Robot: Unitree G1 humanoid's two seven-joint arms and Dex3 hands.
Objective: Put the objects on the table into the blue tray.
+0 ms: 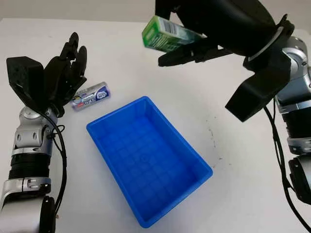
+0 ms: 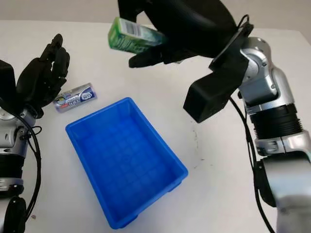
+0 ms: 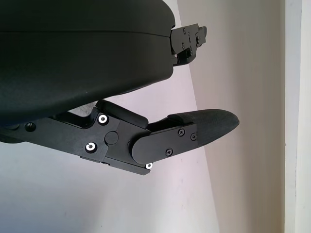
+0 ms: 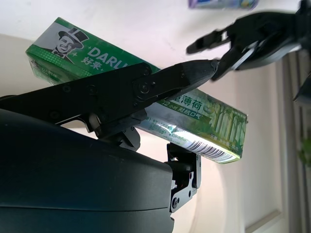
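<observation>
My right hand (image 1: 187, 46) is high above the table's far middle, shut on a green toothpaste box (image 1: 165, 35) that it holds lifted; the same green toothpaste box (image 4: 146, 92) lies under a black finger (image 4: 160, 80) in the right wrist view. The blue tray (image 1: 148, 158) sits empty at the table's centre, below and nearer than the box. A small silver and blue tube (image 1: 90, 96) lies on the table just beyond the tray's left corner. My left hand (image 1: 60, 73) is open, raised at the left, right beside that tube.
The white table (image 1: 243, 184) spreads around the tray. A few dark specks (image 1: 214, 141) mark its surface to the right of the tray. My right forearm (image 1: 296, 97) stands at the right edge.
</observation>
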